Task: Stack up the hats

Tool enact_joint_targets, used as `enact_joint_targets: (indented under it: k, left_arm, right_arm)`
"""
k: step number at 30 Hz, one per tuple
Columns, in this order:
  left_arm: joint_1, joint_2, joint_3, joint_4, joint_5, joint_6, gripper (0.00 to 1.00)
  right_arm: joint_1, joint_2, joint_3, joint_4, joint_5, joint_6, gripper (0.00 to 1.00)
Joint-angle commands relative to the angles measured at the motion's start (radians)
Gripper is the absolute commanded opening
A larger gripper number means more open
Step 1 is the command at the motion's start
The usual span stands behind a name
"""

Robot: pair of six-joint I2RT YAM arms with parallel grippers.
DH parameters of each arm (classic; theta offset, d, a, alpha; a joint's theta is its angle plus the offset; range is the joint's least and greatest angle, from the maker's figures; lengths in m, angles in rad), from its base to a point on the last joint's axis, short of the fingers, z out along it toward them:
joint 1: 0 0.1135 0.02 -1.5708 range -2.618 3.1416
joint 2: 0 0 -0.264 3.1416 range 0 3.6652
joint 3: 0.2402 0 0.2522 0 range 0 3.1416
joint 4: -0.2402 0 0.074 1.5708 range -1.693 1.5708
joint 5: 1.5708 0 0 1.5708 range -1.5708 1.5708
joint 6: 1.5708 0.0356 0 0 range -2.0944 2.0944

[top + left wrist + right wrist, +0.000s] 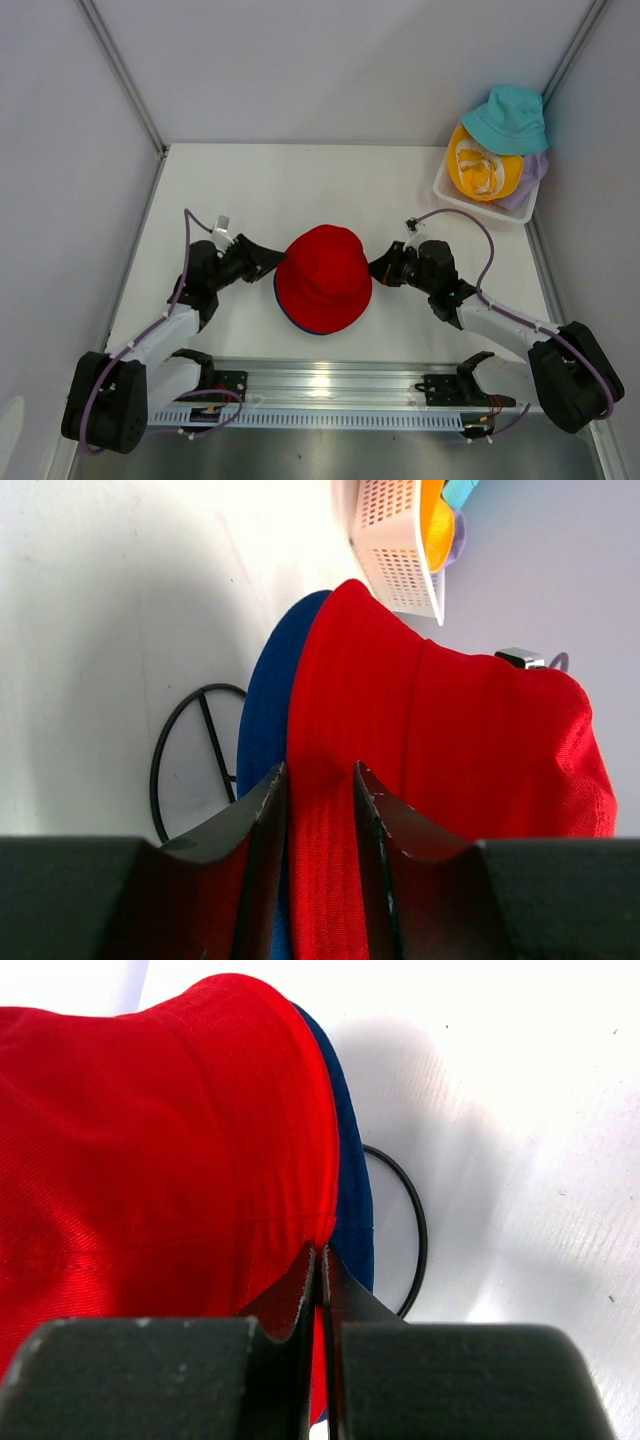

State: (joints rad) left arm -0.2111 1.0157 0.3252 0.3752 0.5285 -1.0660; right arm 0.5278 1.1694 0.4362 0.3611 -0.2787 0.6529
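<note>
Brim alone shows you the navy hat [265, 710], hidden under the red hat [323, 275] at the centre of the counter [250, 190]. You can count five hats. Teal [508, 118], yellow [480, 170] and lavender [530, 175] crowd the basket [445, 190] at 1 o'clock. Left gripper [316, 780] jaws stand spread astride the red brim; right gripper [320, 1260] jaws pinch it.

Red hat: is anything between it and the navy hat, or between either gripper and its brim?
Nothing visible. The red hat sits on the navy hat, whose brim shows beneath. The red brim runs between the fingers of the left gripper, and the right gripper pinches it.
</note>
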Motion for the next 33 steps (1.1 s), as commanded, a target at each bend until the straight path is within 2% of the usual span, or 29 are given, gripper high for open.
enact_joint_targets:
  k: [1, 5, 8, 9, 10, 12, 16, 19, 23, 27, 33]
  left_arm:
    - [-0.007, -0.012, -0.026, 0.100, 0.056, -0.070, 0.37]
    - [-0.007, -0.005, -0.049, 0.154, 0.070, -0.124, 0.37]
    - [-0.007, 0.014, -0.067, 0.221, 0.082, -0.160, 0.32]
    - [-0.007, 0.018, -0.069, 0.231, 0.085, -0.164, 0.26]
    - [-0.007, 0.023, -0.069, 0.235, 0.085, -0.167, 0.16]
    - [-0.007, 0.032, -0.066, 0.231, 0.087, -0.166, 0.01]
    - [-0.007, 0.021, -0.069, 0.222, 0.073, -0.132, 0.01]
    - [-0.007, -0.038, -0.057, 0.111, 0.038, -0.024, 0.01]
    - [-0.007, -0.149, -0.098, -0.102, -0.135, 0.103, 0.01]
    - [-0.005, -0.175, -0.182, -0.041, -0.176, 0.103, 0.01]
    - [-0.034, -0.048, -0.241, 0.091, -0.212, 0.144, 0.01]
  right_arm:
    - [-0.003, -0.004, 0.033, 0.036, 0.009, -0.018, 0.00]
    - [-0.003, 0.001, 0.032, 0.041, 0.010, -0.016, 0.00]
    - [-0.002, 0.001, 0.033, 0.039, 0.012, -0.016, 0.00]
    - [-0.002, -0.002, 0.033, 0.039, 0.013, -0.016, 0.00]
    - [0.000, -0.002, 0.033, 0.039, 0.016, -0.018, 0.00]
    - [-0.002, -0.001, 0.032, 0.041, 0.018, -0.016, 0.00]
    - [-0.002, -0.002, 0.038, 0.024, 0.032, -0.012, 0.00]
    - [-0.002, -0.008, 0.045, -0.002, 0.055, -0.010, 0.00]
    - [0.000, -0.017, 0.049, -0.034, 0.072, -0.021, 0.00]
    - [0.000, -0.017, 0.047, -0.057, 0.073, -0.032, 0.00]
    - [0.000, -0.030, 0.050, -0.067, 0.093, -0.044, 0.00]
